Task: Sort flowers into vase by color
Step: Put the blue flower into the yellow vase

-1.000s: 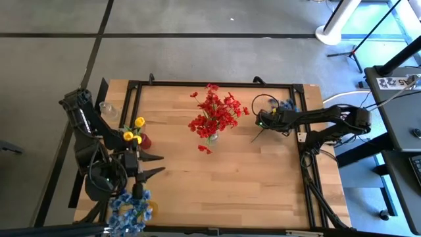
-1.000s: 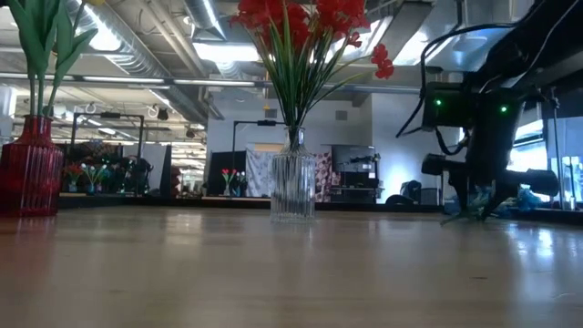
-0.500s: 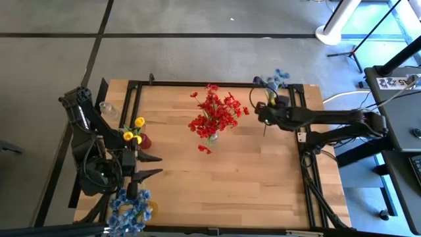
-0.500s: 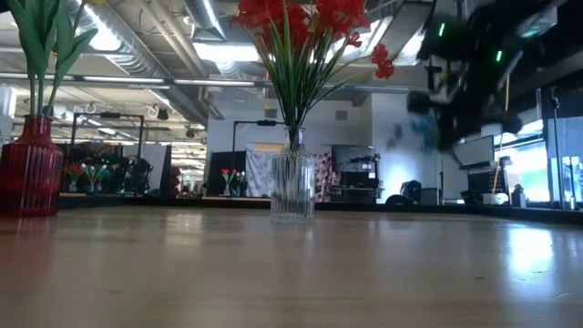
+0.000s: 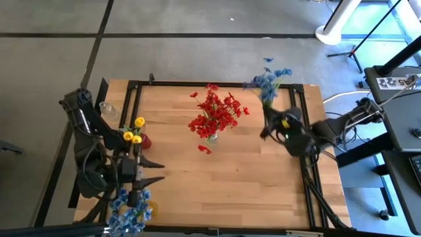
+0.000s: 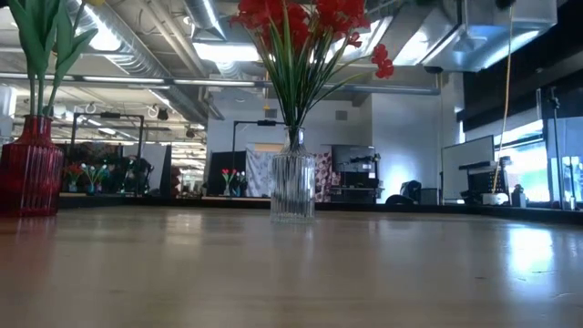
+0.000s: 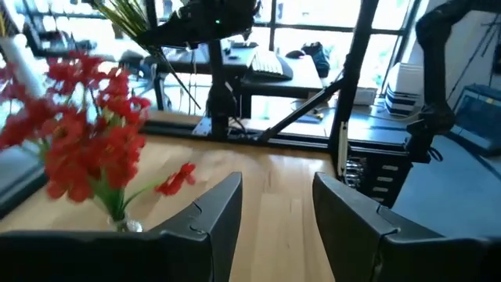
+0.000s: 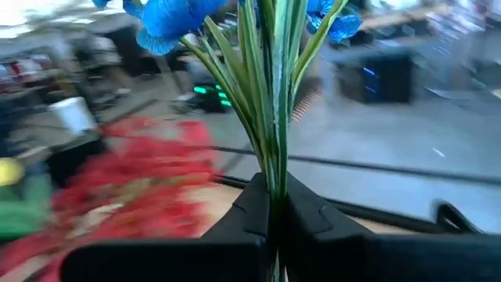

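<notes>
My right gripper [image 5: 269,124] is raised over the table's far right part and is shut on a blue flower [image 5: 266,82], whose blue blooms [image 8: 176,16] top a bunch of thin green stems. Red flowers [image 5: 215,113] stand in a clear ribbed vase [image 6: 293,187] at mid table. Yellow flowers [image 5: 133,133] stand in a red vase [image 6: 30,173] at the left. Another bunch of blue flowers [image 5: 130,207] shows at the near left corner. My left gripper [image 5: 156,171] waits open beside it, above the table, with nothing between its fingers [image 7: 223,215]. My right gripper pinches the blue flower's green stems [image 8: 274,176] low down, between its two fingers [image 8: 254,207]. The fingers reach in roughly level from the table's right side and lie across the stems. The flower is lifted clear and rises above the fingers, blooms uppermost, leaning toward the far edge.
A black metal frame [image 5: 197,84] runs along the table's far and side edges. One red spray [image 5: 204,149] droops low beside the clear vase. Bare wood [image 5: 223,187] stretches across the table's near middle and right.
My right gripper has risen steeply from the table's far right part, leaving the low view, and has tipped from pointing down to about level. The blue flower, which lay on the table by the far right corner, is lifted clear with it.
</notes>
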### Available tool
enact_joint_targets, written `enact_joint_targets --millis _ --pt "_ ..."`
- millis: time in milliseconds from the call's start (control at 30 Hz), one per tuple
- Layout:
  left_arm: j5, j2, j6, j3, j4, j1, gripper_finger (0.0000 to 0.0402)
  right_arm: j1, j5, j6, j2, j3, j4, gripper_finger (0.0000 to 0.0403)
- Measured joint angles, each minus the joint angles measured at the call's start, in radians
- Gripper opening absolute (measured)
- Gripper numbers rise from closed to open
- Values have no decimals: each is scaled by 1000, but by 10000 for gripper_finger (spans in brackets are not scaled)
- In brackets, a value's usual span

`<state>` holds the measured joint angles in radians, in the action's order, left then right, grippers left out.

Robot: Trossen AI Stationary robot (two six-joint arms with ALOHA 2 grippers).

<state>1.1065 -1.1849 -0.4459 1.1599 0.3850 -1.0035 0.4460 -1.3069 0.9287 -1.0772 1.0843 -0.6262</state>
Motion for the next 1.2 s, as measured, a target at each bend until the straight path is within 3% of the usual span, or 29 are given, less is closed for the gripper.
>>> enact_joint_targets --millis 167,333,500,700,833,967,1200 --pt "-1 -61 160 0 -153 21 153 180 -95 -336 -55 25 269 10" --pt "-39 -138 295 0 -306 65 153 265 -71 -596 -155 26 539 7" --pt "-166 -209 371 0 -475 134 153 290 100 -822 -294 26 811 13" --pt "-282 -287 464 0 -639 182 173 289 491 -1050 -468 25 1223 5" --pt "-289 -334 484 0 -719 198 211 290 665 -1148 -537 25 1394 10" --pt "-294 -380 485 0 -744 236 243 287 736 -1172 -565 26 1412 6" --pt "-379 -460 608 0 -933 301 255 286 719 -1222 -596 25 1427 10"
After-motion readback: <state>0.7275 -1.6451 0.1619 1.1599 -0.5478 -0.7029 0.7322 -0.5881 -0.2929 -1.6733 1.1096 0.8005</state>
